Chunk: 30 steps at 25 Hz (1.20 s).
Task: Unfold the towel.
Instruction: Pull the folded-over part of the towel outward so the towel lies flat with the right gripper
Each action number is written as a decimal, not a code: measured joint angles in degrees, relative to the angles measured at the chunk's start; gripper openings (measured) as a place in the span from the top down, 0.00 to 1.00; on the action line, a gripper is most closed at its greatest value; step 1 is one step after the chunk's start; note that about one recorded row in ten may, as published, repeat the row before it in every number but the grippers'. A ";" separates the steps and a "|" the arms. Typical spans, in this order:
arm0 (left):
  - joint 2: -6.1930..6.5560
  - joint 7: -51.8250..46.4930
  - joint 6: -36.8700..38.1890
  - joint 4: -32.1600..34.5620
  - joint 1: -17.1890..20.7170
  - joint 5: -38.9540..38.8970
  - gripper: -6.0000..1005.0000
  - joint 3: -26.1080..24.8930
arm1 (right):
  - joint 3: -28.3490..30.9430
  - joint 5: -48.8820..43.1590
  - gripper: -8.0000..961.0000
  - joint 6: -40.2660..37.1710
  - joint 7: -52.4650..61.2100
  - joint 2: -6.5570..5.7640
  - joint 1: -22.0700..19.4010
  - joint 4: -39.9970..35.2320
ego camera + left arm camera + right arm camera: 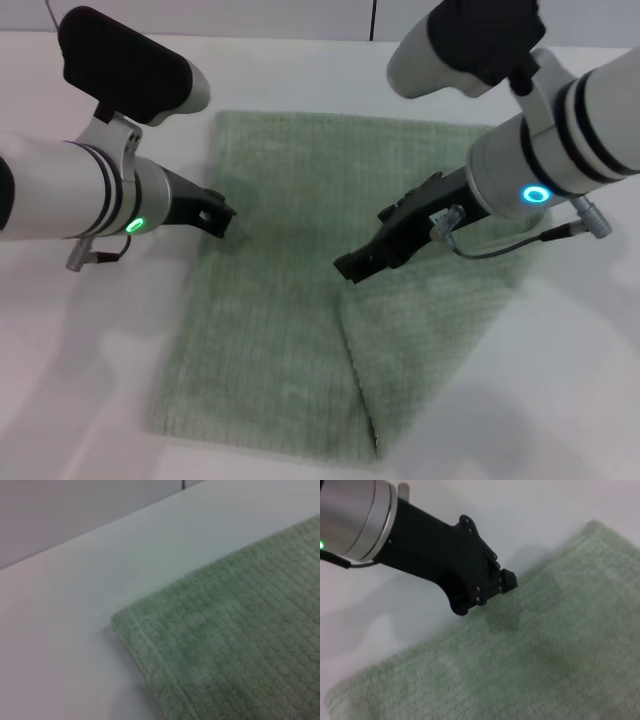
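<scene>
Nearest the head camera, the towel's (290, 330) near edge is lying flat on the white table (70, 350), with a folded flap (430, 330) still doubled over on my right-hand side, its inner edge running from under my right tool down to the near edge. Most of the towel is spreading out as a single green layer toward the far side of the table.

My left tool (222, 218) is hovering at the towel's left edge, about midway along that side, casting a dim shadow on the cloth beside it. Its fingers are together. In the right wrist view that left tool (506, 581) is showing as a black bracket at the cloth's border, half over bare table (470, 500) and half over towel (560, 650).

My right tool (352, 266) is pointing down at the middle of the towel, right at the far end of the flap's edge. Whether it is touching or pinching the cloth, I cannot tell.

My left wrist camera is looking at a rounded towel corner (122, 622) lying on the table (65, 630), with its hemmed border visible.
</scene>
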 joint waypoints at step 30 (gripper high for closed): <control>0.02 -0.25 -0.65 0.56 -0.38 -0.02 1.00 1.37 | -5.96 0.39 0.18 7.67 -0.92 0.26 5.82 14.75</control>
